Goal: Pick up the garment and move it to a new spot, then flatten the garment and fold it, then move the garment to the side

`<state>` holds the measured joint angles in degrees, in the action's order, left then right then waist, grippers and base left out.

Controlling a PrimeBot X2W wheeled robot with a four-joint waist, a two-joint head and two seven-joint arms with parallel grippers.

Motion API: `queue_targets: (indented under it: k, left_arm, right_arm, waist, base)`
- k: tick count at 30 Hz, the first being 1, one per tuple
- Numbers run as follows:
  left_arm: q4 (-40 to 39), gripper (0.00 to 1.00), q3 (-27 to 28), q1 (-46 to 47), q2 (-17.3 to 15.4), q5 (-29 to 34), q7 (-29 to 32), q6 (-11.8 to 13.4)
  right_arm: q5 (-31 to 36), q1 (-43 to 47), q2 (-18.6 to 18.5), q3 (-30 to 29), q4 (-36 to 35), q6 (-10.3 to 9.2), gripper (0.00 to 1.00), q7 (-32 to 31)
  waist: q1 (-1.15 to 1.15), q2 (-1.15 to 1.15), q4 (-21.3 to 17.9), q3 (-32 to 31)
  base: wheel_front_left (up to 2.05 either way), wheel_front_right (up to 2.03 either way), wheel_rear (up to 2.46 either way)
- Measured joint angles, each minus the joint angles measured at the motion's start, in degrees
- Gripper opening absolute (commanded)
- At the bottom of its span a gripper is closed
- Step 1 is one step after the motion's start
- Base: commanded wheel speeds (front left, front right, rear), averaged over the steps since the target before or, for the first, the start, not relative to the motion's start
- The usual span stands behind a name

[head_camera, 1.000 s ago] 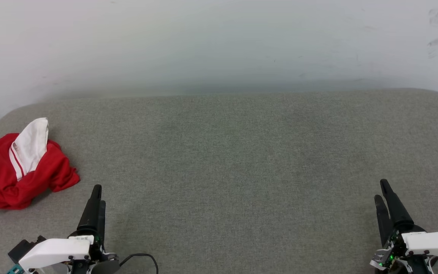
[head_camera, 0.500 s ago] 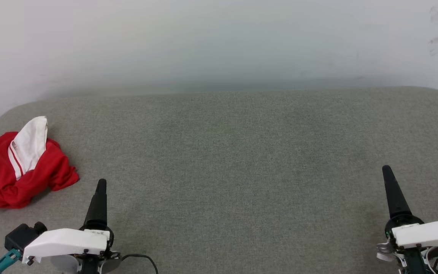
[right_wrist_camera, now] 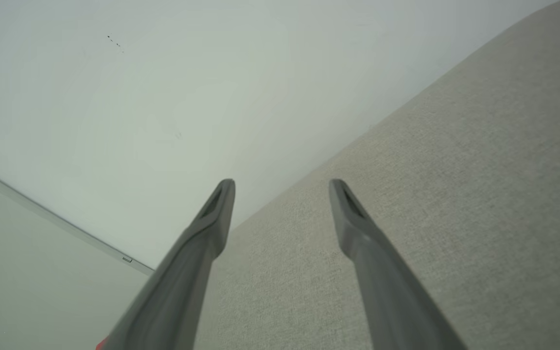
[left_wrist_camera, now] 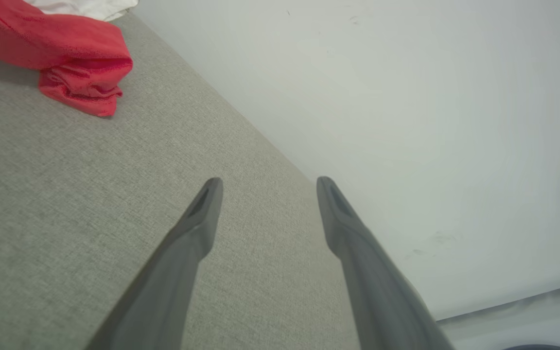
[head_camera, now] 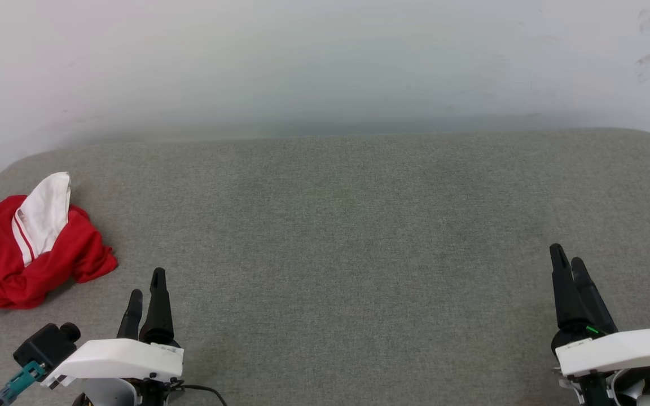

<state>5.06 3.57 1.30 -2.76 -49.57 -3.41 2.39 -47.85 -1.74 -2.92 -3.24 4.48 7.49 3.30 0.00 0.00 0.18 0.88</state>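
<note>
The garment (head_camera: pixel 26 254) lies crumpled in a red heap with a white striped sleeve on top, at the far left of the grey cushioned surface (head_camera: pixel 347 237). Its red edge also shows in the left wrist view as the garment (left_wrist_camera: pixel 66 53) at the upper left. My left gripper (head_camera: pixel 145 285) stands open near the front left, to the right of the garment and apart from it. In its own view the left gripper (left_wrist_camera: pixel 265 182) holds nothing. My right gripper (head_camera: pixel 566 256) is open at the front right, and the right gripper (right_wrist_camera: pixel 282 182) is empty too.
A pale wall (head_camera: pixel 325 62) runs along the back of the surface. The surface's rounded corners fall away at the far left and far right. A black cable (head_camera: pixel 206 392) trails by my left wrist at the bottom edge.
Both wrists have rolled, so each gripper now shows two fingers side by side instead of one. The garment has not moved.
</note>
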Motion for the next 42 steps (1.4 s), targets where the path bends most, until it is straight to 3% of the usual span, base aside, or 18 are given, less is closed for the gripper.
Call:
queue_targets:
  k: [27, 42]
  left_arm:
    - [-2.6, 1.0, -4.3, -1.4, -1.1, 19.8, -4.6, 3.0]
    - [-3.4, 1.0, -6.4, -2.3, -1.8, 28.2, -6.7, 2.6]
  right_arm:
    - [20.5, 1.9, 0.0, 1.0, -1.9, -0.01, 1.0, 4.7]
    - [28.5, 2.9, 0.0, 1.6, -3.2, 0.0, 1.0, 6.8]
  waist:
    - [0.0, 0.0, 0.5, 0.2]
    - [0.0, 0.0, 0.5, 0.4]
  base:
    - [0.0, 0.0, 0.0]
    - [0.0, 0.0, 0.0]
